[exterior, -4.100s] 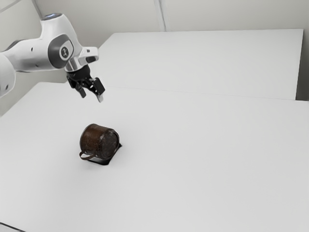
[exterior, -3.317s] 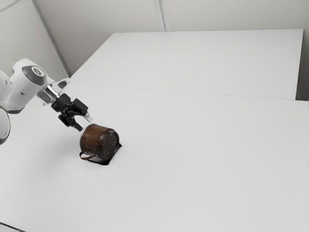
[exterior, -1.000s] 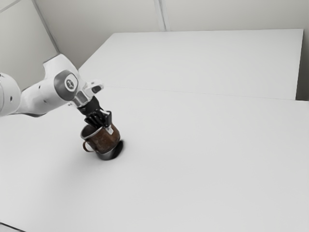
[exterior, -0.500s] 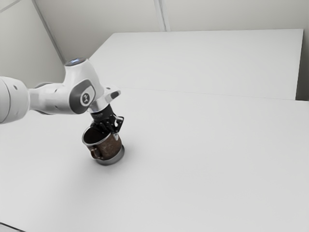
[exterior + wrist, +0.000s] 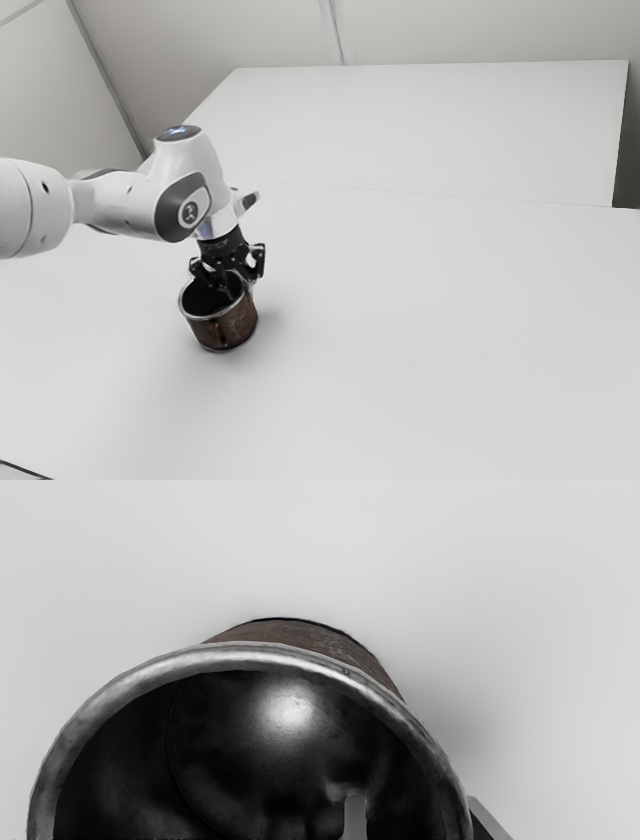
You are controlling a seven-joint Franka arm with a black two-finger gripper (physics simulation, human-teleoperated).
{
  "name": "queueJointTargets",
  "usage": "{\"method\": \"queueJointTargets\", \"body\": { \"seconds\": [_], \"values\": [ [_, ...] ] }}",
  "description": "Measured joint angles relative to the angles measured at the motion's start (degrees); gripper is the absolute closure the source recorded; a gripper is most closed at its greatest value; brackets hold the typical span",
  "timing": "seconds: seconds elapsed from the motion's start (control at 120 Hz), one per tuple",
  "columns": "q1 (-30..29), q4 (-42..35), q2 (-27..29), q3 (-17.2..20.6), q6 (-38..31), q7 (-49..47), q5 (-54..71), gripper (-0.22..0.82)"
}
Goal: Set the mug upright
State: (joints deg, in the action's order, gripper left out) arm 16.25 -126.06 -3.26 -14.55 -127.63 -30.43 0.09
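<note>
– Please, in which state is the claw [image 5: 240,291]?

– It is open, I would say: its two fingers stand apart, with the wall of the mug [image 5: 230,325] between them. One finger [image 5: 355,817] reaches down inside the mug, and the other finger [image 5: 487,822] is on the outer side, close against the rim [image 5: 240,655]. Between the inner finger and the wall I can see some dark space. Whether the outer one really touches, I cannot tell.

– And the mug itself, how does it sit?

– It stands on the white table [image 5: 420,320], directly below the claw, with the mouth up and the base down. It looks upright, or very nearly so; a small tilt I cannot exclude.

– What can one see of its surface?

– The outside [image 5: 300,632] is brown and worn, the rim is of shiny grey metal, and on the dark inner floor [image 5: 290,712] there is a bright round reflection.

– From where does the arm [image 5: 185,195] come?

– It is white with grey parts, and it enters at the exterior view's left, then bends down to the mug.

– And what is farther away?

– Behind the table lies another pale flat surface [image 5: 420,125], and behind this one, a light grey wall [image 5: 230,35]. In the near corner, at the exterior view's left, there is a thin dark line [image 5: 25,470]
</note>
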Motion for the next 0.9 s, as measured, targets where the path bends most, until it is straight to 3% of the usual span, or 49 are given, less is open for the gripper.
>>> {"method": "queueJointTargets", "body": {
  "seconds": [0.133,0.308,0.533,0.617,0.7,0.825,0.9],
  "values": [
    [1.3,1.2,-0.3,-0.1,0.6,-2.3,0.4,0.26],
    [1.3,2.8,0.2,-0.1,2.1,-4.4,0.7,0.12],
    [0.6,8.8,1.4,0.1,8.0,-2.7,1.1,0.04],
    [-4.7,11.5,2.4,5.2,10.6,0.2,1.6,0.03],
    [-6.5,14.5,3.4,6.6,12.6,4.6,2.6,0.02],
    [-5.8,20.9,4.1,5.3,16.9,11.3,3.2,0.01],
    [-3.1,23.7,4.5,2.3,19.7,14.8,3.4,0.01]
  ]
}}
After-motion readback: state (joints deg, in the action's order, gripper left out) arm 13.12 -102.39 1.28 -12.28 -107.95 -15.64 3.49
